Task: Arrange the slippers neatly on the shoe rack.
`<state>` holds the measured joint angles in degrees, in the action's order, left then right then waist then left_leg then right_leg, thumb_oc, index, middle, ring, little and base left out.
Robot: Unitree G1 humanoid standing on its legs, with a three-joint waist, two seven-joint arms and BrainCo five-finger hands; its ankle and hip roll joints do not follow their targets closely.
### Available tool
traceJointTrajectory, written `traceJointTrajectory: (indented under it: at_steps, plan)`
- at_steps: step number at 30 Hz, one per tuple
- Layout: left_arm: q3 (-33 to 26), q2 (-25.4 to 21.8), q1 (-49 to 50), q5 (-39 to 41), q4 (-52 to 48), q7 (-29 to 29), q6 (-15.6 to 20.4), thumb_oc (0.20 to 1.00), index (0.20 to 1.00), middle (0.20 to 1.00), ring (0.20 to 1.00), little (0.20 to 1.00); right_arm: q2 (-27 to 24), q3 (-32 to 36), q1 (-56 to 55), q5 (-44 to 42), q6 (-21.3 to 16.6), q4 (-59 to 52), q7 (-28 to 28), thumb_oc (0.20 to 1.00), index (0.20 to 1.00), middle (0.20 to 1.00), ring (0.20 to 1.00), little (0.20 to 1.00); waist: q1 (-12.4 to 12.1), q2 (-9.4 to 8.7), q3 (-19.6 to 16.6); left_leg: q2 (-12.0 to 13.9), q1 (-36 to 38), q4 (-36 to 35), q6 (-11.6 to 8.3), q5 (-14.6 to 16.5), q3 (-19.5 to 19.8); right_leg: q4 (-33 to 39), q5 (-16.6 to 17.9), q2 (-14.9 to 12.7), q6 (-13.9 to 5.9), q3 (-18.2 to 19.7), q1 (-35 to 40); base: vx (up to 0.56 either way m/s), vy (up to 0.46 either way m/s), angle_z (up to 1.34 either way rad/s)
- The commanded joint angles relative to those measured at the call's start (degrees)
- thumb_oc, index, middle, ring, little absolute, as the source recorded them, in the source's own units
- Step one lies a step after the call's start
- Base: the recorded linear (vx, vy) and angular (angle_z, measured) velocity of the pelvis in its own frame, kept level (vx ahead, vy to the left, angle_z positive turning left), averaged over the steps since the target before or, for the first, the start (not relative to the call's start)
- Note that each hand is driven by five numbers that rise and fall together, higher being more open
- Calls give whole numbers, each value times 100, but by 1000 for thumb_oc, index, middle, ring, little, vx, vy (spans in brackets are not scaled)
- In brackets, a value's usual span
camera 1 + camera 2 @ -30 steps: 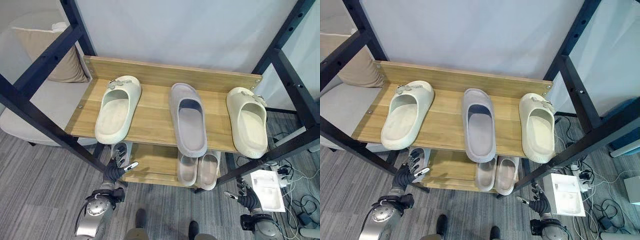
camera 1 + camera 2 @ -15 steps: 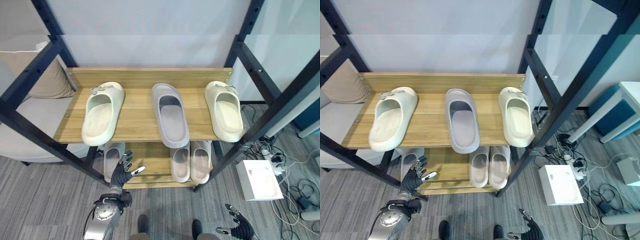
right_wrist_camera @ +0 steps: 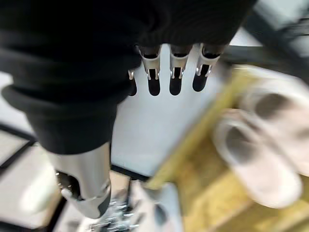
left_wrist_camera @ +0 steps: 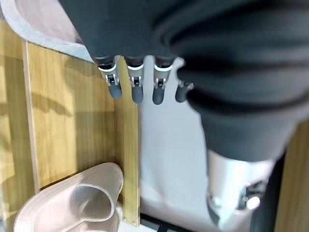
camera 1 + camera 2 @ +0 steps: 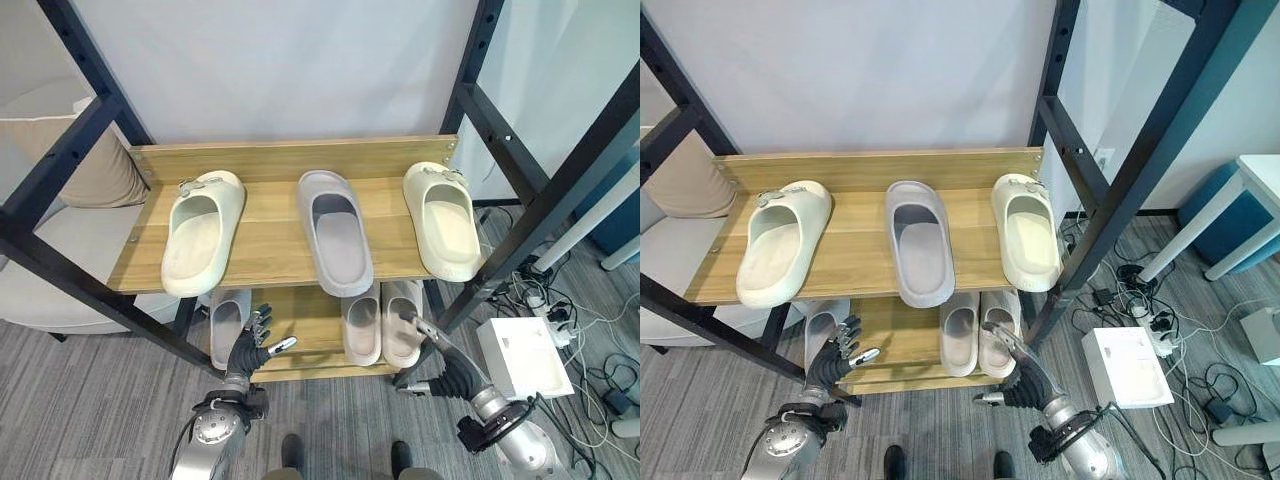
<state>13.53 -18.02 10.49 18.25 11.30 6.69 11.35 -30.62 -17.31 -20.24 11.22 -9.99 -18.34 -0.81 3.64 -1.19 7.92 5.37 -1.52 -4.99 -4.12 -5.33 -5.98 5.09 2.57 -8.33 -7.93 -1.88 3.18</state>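
The two-tier shoe rack [image 5: 270, 232] of light wood boards in a black metal frame stands against a pale wall, and all the slippers I can see are already on it. On the top board a cream foam slipper with a small decoration on its strap [image 5: 203, 243] lies at the left end, slightly angled, its heel at the front edge; a grey foam slipper [image 5: 336, 243] sits in the middle with its heel poking a little over the front lip; a second cream slipper [image 5: 442, 219] lies at the right end, well apart from its twin. On the lower board a single grey slipper [image 5: 229, 318] rests on the left, and a pair of pale pinkish slippers [image 5: 383, 322] sits side by side, touching, on the right under the grey one on the top board. The left hand [image 5: 249, 350] hovers low in front of the lower shelf, just beside the lone grey slipper, fingers spread and straight, thumb out, holding nothing; its wrist view shows the fingertips [image 4: 136, 93] extended over the lower board. The right hand [image 5: 1021, 381] is raised in front of the pair on the lower board, fingers relaxed and extended, also empty. A beige cushion [image 5: 88, 165] rests on a light grey seat to the left of the rack, and a white box [image 5: 522, 358] lies on the grey floor to the right, beside a tangle of cords.
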Motion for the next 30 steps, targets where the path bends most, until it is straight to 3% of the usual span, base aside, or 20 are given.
traceJointTrajectory:
  at_steps: [1,7,12,18,21,24,27,30]
  plan:
    - [-175,-348,-495,-324,-142,-2,294,1000,1000,1000,1000,1000,-119,149,6,-202,-285,-205,-23,1000,1000,1000,1000,1000,-91,-232,76,87,384,-1,21,542,7,-123,-347,-117,-173,-132,85,0,0,0]
    - [-236,-408,-521,-415,-143,35,349,1000,1000,1000,1000,1000,-475,397,-79,-223,-513,-1035,26,1000,1000,1000,1000,1000,-64,-250,3,103,396,-1,9,554,0,-128,-346,-105,-178,-129,94,0,0,0]
    - [-241,-420,-444,-489,-112,-39,415,1000,1000,1000,1000,1000,-1074,1474,-48,224,-902,-2131,510,1000,1000,1000,1000,1000,78,-259,-130,132,418,-1,15,584,-57,-134,-314,-82,-213,-61,50,5,5,-1]
    - [-147,-389,-466,-398,-208,-204,402,1000,1000,1000,1000,1000,-1183,2056,556,733,-839,-2158,925,1000,1000,1000,1000,1000,58,-231,-255,127,402,-1,38,604,-33,-141,-312,-91,-228,-84,48,17,15,-2]
    - [-117,-306,-389,-345,-187,-311,363,1000,1000,1000,1000,1000,-1003,2200,1282,1665,-534,-1678,1453,1000,1000,1000,1000,1000,-88,-227,-335,88,373,-1,73,639,52,-125,-321,-105,-223,-175,83,31,17,4]
    - [-82,-285,-380,-267,-136,-273,324,1000,1000,1000,1000,1000,-787,1847,2092,2175,-143,-964,1852,1000,1000,1000,1000,1000,-269,-247,-353,54,355,-1,96,656,144,-109,-330,-120,-212,-243,132,51,19,16]
    - [-93,-257,-287,-126,-117,-255,279,1000,1000,1000,1000,1000,-439,1250,3008,2342,246,86,2160,1000,1000,1000,1000,1000,-528,-320,-315,-19,317,-1,127,662,301,-88,-351,-156,-188,-380,204,59,30,22]
    - [-104,-255,-236,-82,-87,-252,275,1000,1000,1000,1000,1000,-300,1092,3246,2300,335,425,2232,1000,1000,1000,1000,1000,-685,-350,-294,-51,294,-1,139,666,389,-72,-359,-163,-192,-448,237,43,18,28]
